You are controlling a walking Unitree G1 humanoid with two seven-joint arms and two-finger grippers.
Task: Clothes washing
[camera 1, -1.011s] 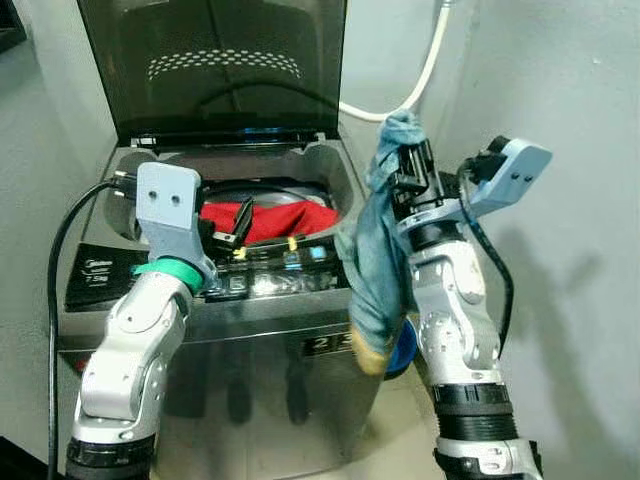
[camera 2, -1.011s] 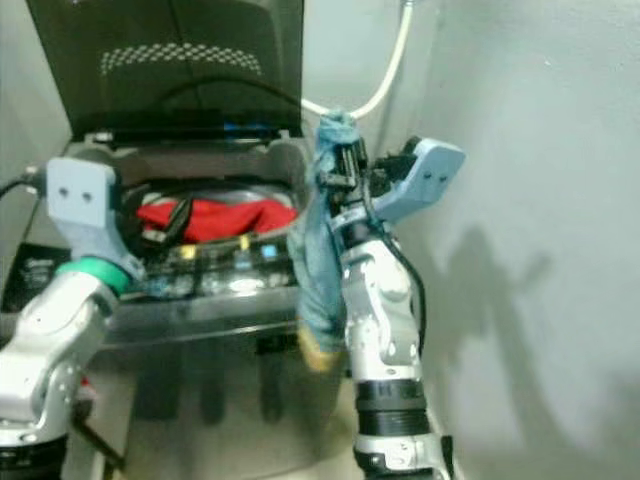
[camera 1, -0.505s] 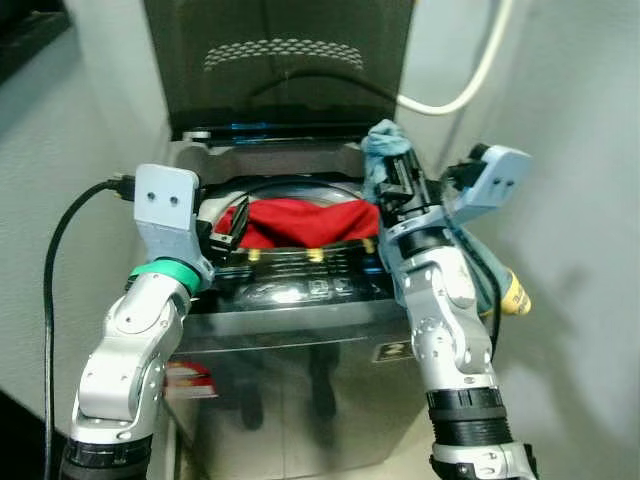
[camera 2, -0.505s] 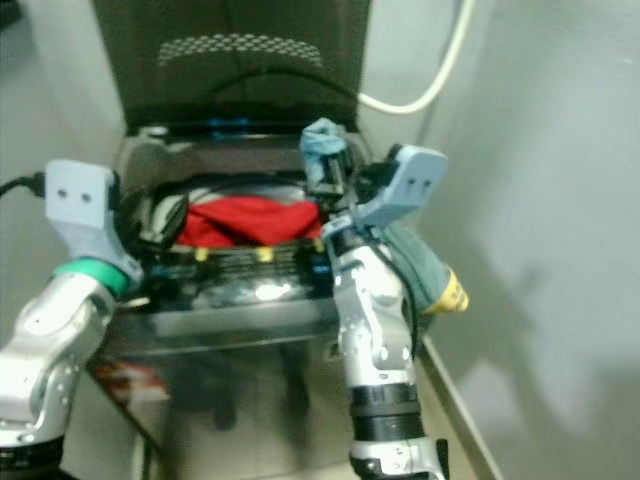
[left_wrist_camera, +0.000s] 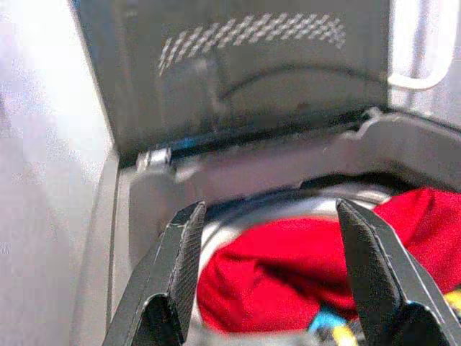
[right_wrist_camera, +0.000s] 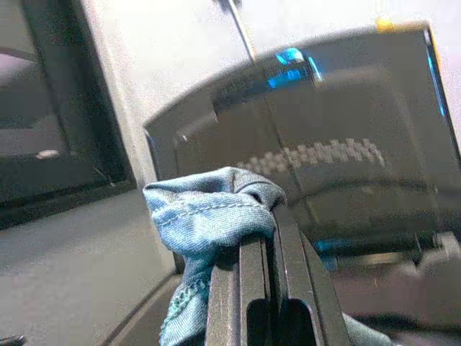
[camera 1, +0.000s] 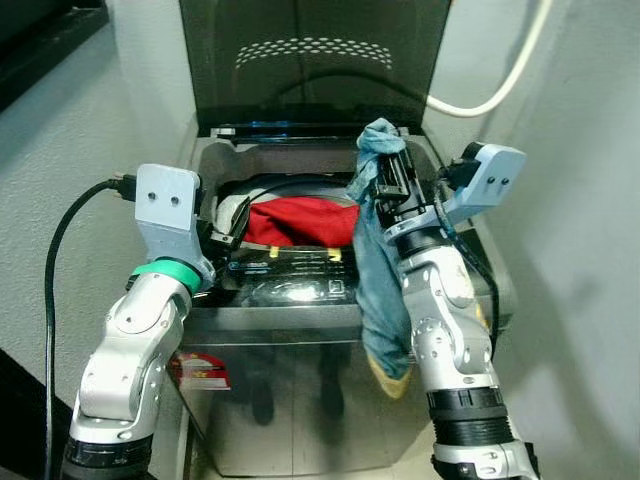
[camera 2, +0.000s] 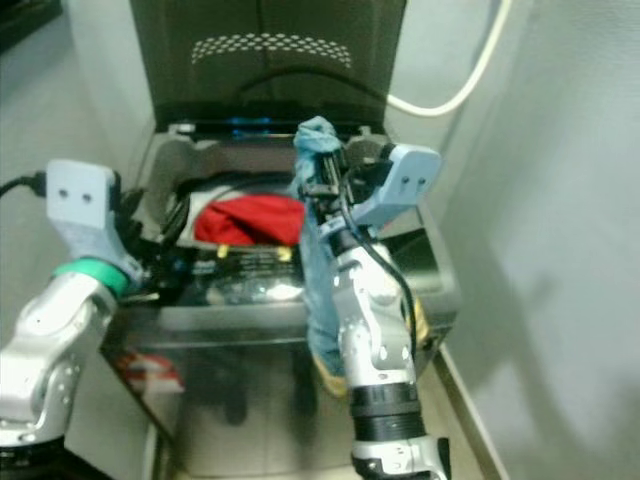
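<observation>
We see a top-loading washing machine (camera 1: 300, 330) with a glossy dark front and control strip, its tinted lid (camera 1: 315, 60) standing upright against the wall. Inside the drum lies a bright red garment (camera 1: 300, 220), bunched into a soft mound that fills much of the opening; in the left wrist view the same red cloth sits just below the drum's pale rim.

Our right gripper (camera 1: 392, 178) is raised over the machine's right rear corner, its fingers pressed together on the top of a blue denim garment (camera 1: 380, 290). The denim is faded light blue with visible stitching along a hem, crumpled into a knot above the fingertips. From there it hangs in a long, narrow drape down the front right of the machine, beside our right forearm, ending in a yellowish patch near the bottom. It hangs outside the drum, with its upper part close to the red garment's right edge.

Our left gripper (left_wrist_camera: 270, 245) hovers over the left side of the opening, its fingers (left_wrist_camera: 184, 252) spread wide and holding nothing, with the red cloth showing between them.

A white hose (camera 1: 500, 75) curves along the wall behind the lid, and a black cable (camera 1: 60, 250) loops from our left wrist.
</observation>
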